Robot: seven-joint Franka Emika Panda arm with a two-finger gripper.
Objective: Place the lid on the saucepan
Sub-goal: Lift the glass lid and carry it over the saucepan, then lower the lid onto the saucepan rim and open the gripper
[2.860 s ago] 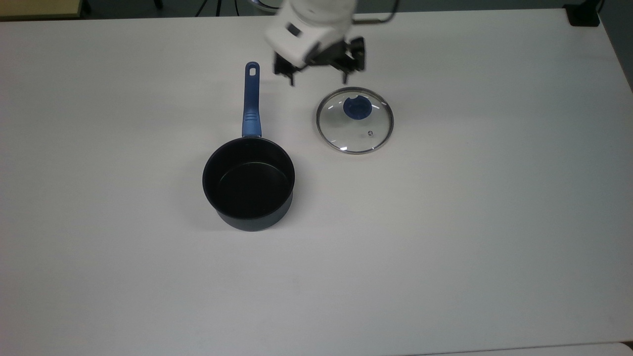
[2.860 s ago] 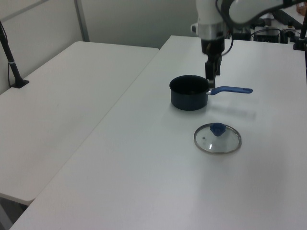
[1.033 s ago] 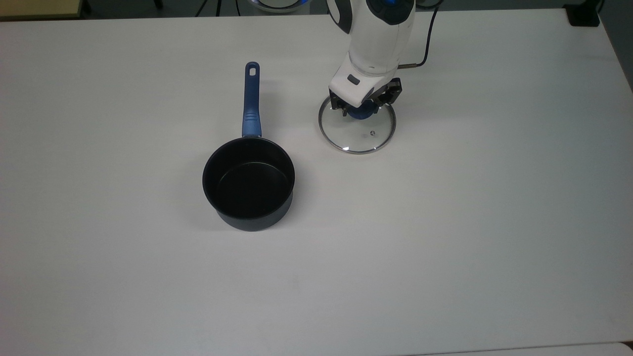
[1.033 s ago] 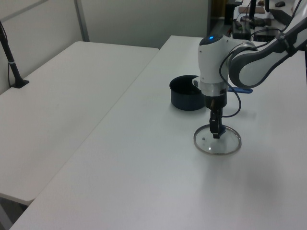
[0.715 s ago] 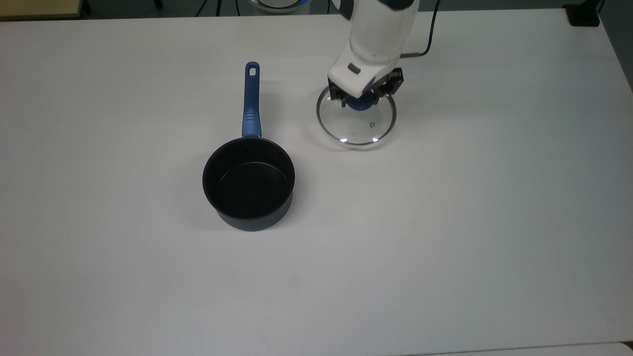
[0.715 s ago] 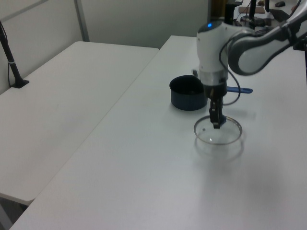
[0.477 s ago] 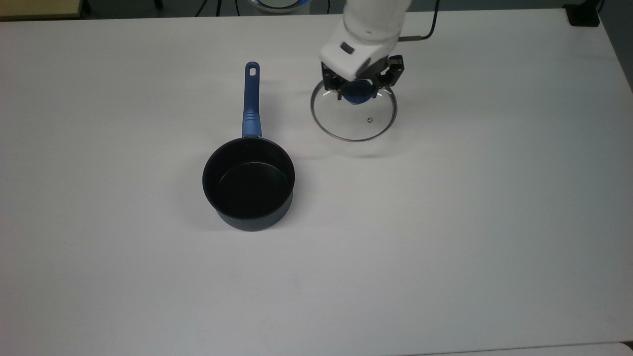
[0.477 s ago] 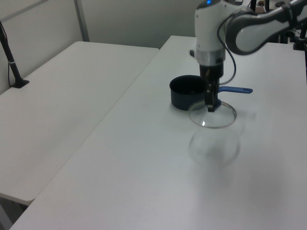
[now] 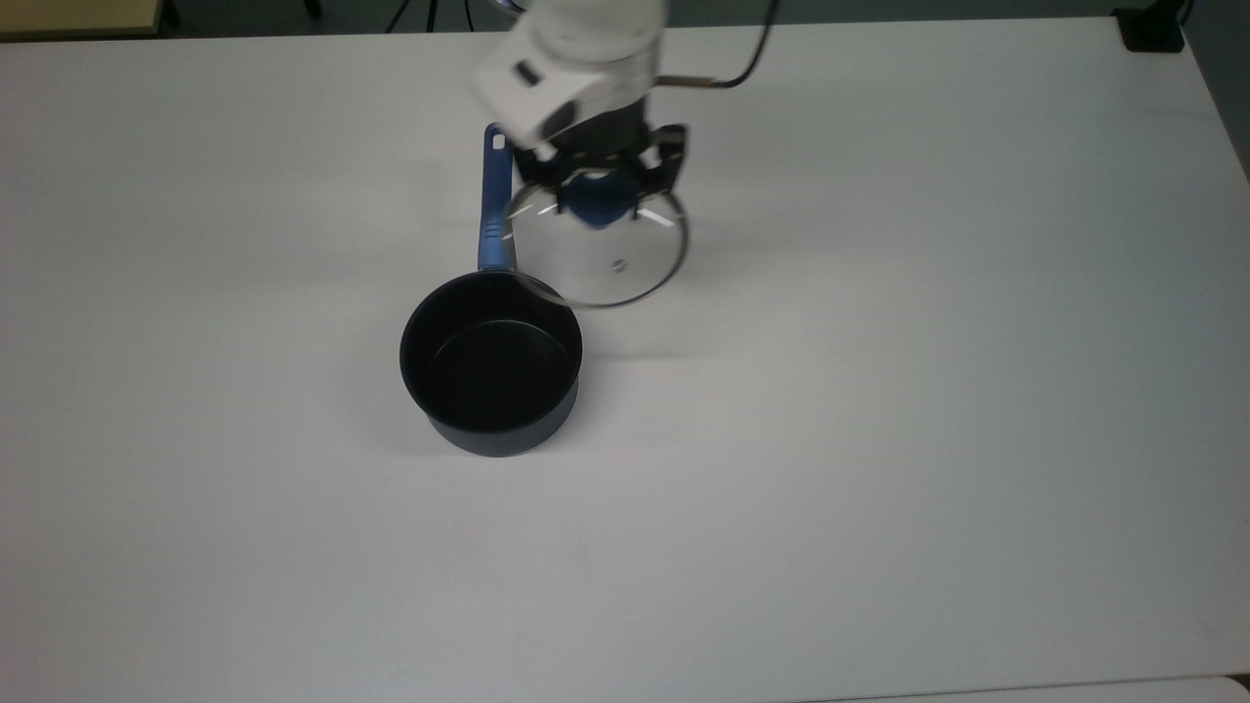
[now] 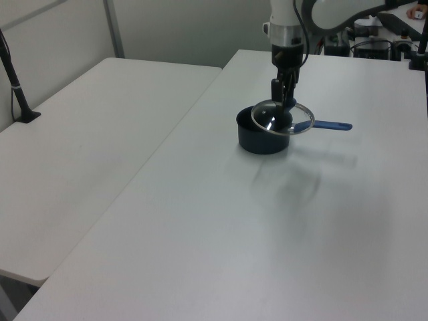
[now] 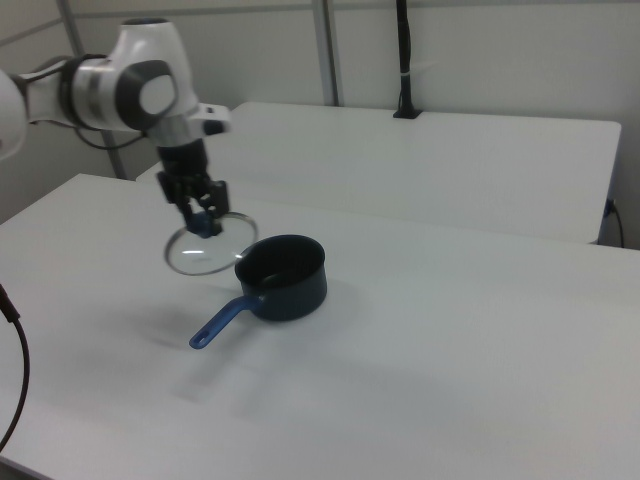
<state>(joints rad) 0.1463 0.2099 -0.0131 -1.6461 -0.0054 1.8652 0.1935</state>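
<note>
The saucepan (image 9: 490, 363) (image 10: 263, 137) (image 11: 285, 277) is a small dark pot standing on the white table (image 9: 879, 391), its long blue handle (image 9: 494, 200) (image 11: 221, 320) pointing toward the top view's upper edge. My gripper (image 9: 598, 200) (image 10: 283, 101) (image 11: 205, 222) is shut on the blue knob of the lid (image 9: 617, 256) (image 10: 284, 119) (image 11: 197, 252), a clear glass disc with a metal rim. The lid hangs in the air, tilted, above the pan's handle and just beyond the pan's rim. In the top view its edge overlaps the pan's upper right rim.
A second white table (image 10: 80, 154) (image 11: 450, 150) stands alongside, with a black pole (image 10: 17, 87) (image 11: 403, 60) clamped to it. A black object (image 9: 1152, 29) sits at the table's far corner in the top view. A cable (image 9: 742, 63) trails from the arm.
I closed on the lid's knob, lifted the lid off the table, and carried it toward the top view's left, over the saucepan's handle. The saucepan has not moved.
</note>
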